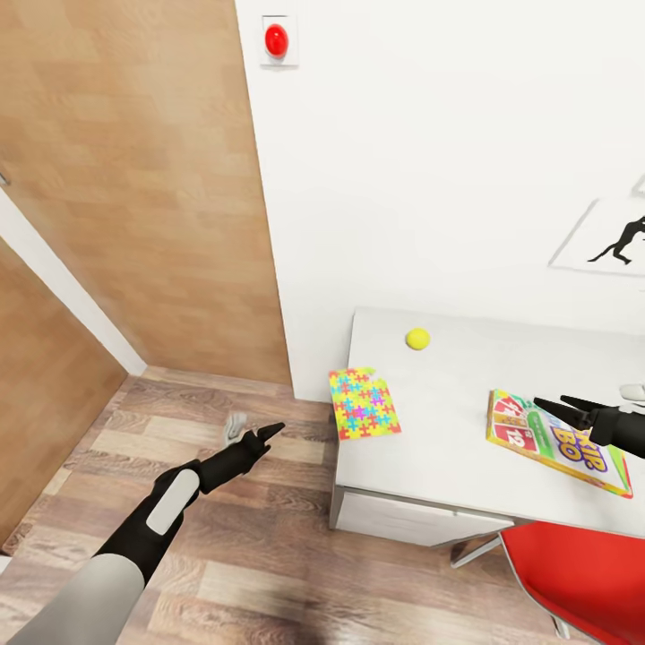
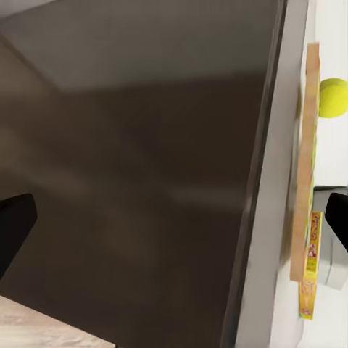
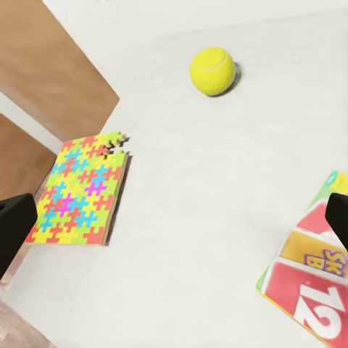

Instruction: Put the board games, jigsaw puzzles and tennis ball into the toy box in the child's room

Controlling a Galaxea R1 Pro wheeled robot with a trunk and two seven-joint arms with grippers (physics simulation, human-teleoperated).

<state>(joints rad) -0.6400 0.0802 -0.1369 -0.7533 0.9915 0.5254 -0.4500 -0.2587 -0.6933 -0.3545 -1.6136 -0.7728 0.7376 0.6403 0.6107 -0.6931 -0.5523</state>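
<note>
Leftmost, the left hand (image 1: 260,436) is hanging low over the wood-plank floor (image 1: 251,537), short of the surface (image 1: 448,448), and its fingers are lying close together in the head view, so whether it is closed I cannot tell. Next, a jigsaw puzzle (image 1: 364,403) is lying flat at the surface's left edge, one side jutting out past the rim. Beyond it, the tennis ball (image 1: 417,339) is sitting alone near the white wall (image 1: 430,161), well apart from the puzzle. Further right, the SKIP BO board game (image 1: 555,441) is resting flat on the surface, and the right hand (image 1: 560,408) is hovering above it with its fingers spread open, gripping nothing. A red chair (image 1: 582,573) is standing below it.
</note>
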